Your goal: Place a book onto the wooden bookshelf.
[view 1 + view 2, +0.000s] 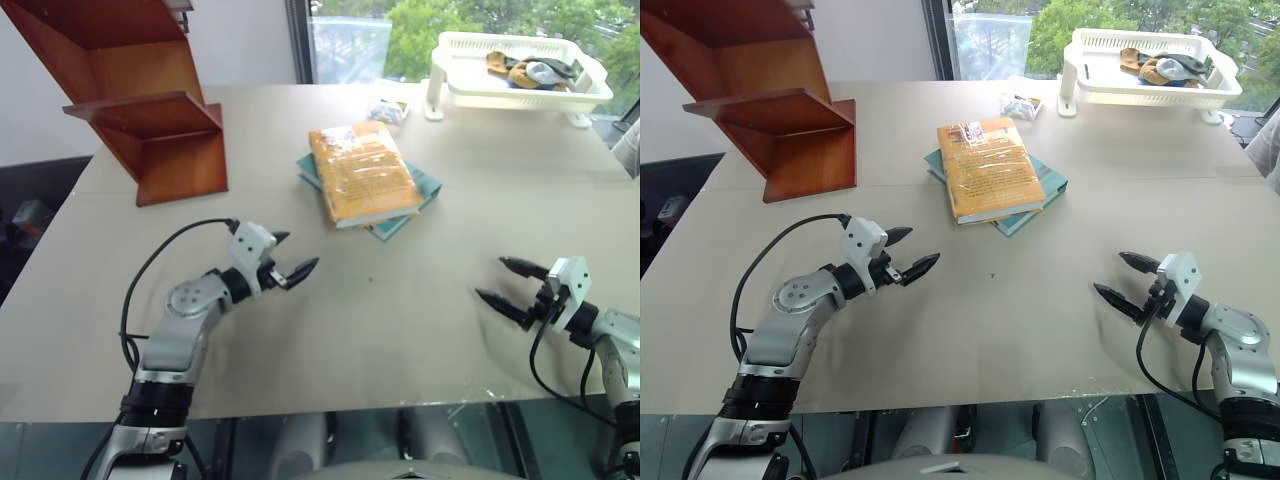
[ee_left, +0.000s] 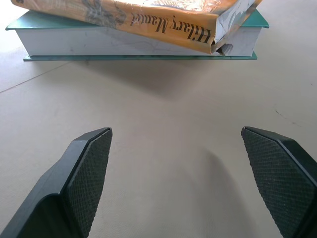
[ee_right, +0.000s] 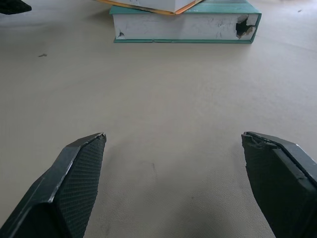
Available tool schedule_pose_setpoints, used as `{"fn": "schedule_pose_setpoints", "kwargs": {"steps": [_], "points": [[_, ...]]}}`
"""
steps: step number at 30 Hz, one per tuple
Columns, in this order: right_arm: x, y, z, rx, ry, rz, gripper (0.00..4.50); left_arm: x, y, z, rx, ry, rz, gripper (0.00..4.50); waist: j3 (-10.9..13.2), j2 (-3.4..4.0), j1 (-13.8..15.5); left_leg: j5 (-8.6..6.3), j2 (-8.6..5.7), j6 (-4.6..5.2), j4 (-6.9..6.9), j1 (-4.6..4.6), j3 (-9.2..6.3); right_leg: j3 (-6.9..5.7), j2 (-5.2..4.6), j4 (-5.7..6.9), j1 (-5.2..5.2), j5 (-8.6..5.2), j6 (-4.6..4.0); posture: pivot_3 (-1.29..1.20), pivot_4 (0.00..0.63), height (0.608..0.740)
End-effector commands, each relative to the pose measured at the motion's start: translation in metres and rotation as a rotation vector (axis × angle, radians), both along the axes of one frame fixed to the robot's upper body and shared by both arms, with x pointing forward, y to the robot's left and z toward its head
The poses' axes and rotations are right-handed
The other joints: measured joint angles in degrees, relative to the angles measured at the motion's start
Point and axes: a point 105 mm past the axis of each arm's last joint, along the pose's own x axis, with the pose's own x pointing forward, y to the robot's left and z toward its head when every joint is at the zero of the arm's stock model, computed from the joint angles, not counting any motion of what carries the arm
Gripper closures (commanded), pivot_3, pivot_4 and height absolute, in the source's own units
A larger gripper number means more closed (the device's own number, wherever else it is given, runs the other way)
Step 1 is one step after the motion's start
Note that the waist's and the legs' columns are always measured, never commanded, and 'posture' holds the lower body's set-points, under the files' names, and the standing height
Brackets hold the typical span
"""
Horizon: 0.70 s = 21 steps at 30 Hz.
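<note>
Lying on the teal-green book (image 1: 418, 190) and hiding most of it, the book (image 1: 362, 172), far of both wide empty grippers, left gripper (image 1: 292, 258), right gripper (image 1: 506, 283), wooden bookshelf (image 1: 140, 100) far left, top cut off.

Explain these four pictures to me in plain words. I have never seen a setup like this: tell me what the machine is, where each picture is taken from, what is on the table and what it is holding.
This is a two-armed humanoid robot. The two wide pictures come from cameras in its head, looking down over its arms. The two close pictures come from cameras on its wrists, looking along the black fingers.

The left gripper and the right gripper are both open and hold nothing.

On the table lies the orange-yellow book, resting on a teal-green book. The wooden bookshelf stands at the far left corner, and a white basket holding small items stands at the far right. A small packet lies beyond the books.
</note>
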Motion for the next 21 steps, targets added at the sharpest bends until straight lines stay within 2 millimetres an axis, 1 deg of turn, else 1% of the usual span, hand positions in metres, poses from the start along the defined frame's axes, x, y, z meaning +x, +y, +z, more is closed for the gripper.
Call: {"fn": "schedule_pose_setpoints", "kwargs": {"steps": [1,6,9,11,14,18,21], "points": [[0.001,-0.004,0.011,0.004,-0.046,-0.004,0.00,-0.001,0.002,0.013,-0.005,-0.043,-0.002,0.10,0.0,0.00,0.0,0.00,0.00,0.00,0.00,0.00,0.00,0.00,0.00,0.00,0.00,0.00,0.00,0.00,0.150,0.740],[0.006,-0.003,0.013,0.020,-0.050,-0.016,0.00,-0.004,0.000,0.017,-0.010,-0.068,-0.025,0.10,0.0,0.00,0.0,0.00,0.00,0.00,0.00,0.00,0.00,0.00,0.00,0.00,0.00,0.00,0.00,0.00,0.150,0.740],[0.018,-0.005,0.021,0.036,-0.073,-0.068,0.00,-0.010,-0.002,0.021,-0.018,-0.055,-0.072,0.10,0.0,-0.01,-0.4,0.00,0.00,0.00,0.00,0.00,0.00,0.01,0.00,0.00,0.00,0.00,0.00,0.00,0.150,0.740],[0.032,-0.004,0.032,0.080,-0.084,-0.104,0.00,-0.012,0.002,0.034,-0.043,-0.060,-0.105,0.10,0.0,-0.01,-0.7,0.00,0.02,0.00,0.00,0.00,-0.01,0.00,0.00,0.02,0.00,0.00,0.00,0.00,0.150,0.740],[0.052,0.002,0.043,0.082,-0.092,-0.119,0.00,-0.014,0.008,0.054,-0.057,-0.066,-0.145,0.10,0.0,-0.01,-1.2,0.01,0.03,-0.01,0.00,0.01,-0.01,0.01,0.00,0.10,-0.03,0.00,0.00,0.00,0.150,0.740],[0.082,0.017,0.065,0.113,-0.132,-0.119,0.00,-0.021,0.017,0.073,-0.022,-0.055,-0.218,0.10,0.1,0.01,-1.4,0.01,0.01,-0.02,0.00,0.02,0.02,0.03,0.01,0.14,-0.07,0.00,-0.01,0.00,0.150,0.740],[0.108,0.029,0.075,0.108,-0.128,-0.159,0.00,-0.028,0.027,0.086,0.012,-0.037,-0.249,0.10,0.1,-0.04,-1.5,0.02,0.02,-0.03,-0.02,0.01,0.03,0.02,0.01,0.12,-0.10,-0.01,-0.01,0.00,0.150,0.740]]}}
